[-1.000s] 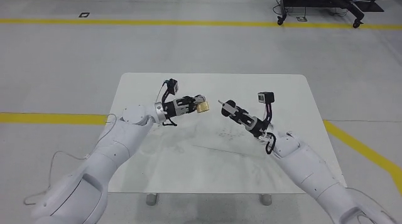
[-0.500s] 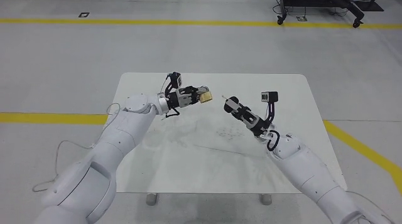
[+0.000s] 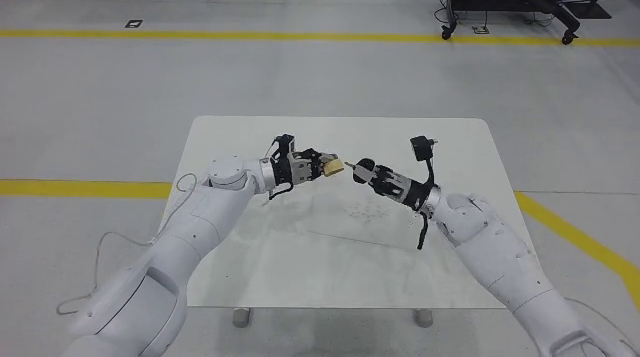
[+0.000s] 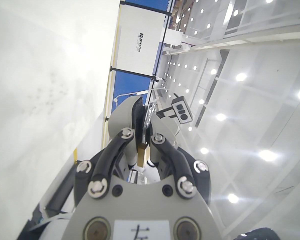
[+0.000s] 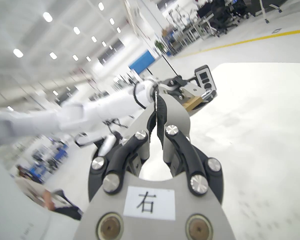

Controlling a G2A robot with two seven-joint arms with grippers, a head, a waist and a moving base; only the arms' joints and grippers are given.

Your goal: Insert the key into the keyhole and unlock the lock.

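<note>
Holding brass lock (image 3: pixel 332 167) clamped in left gripper (image 3: pixel 322 166), key (image 3: pixel 350 166) pinched in right gripper (image 3: pixel 360 169), just apart, above middle of scuffed white table (image 3: pixel 300 257); grey floor (image 3: pixel 300 77), yellow lines (image 3: pixel 200 34) around.

White table (image 3: pixel 330 267), yellow floor lines (image 3: pixel 300 35)

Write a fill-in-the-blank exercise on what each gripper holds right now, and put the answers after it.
1. The left gripper is shut on a brass ____.
2. The right gripper pinches a thin metal ____ whose tip points at that brass body.
3. Both arms hold their things in the air above the white ____.
Missing words: padlock; key; table.
</note>
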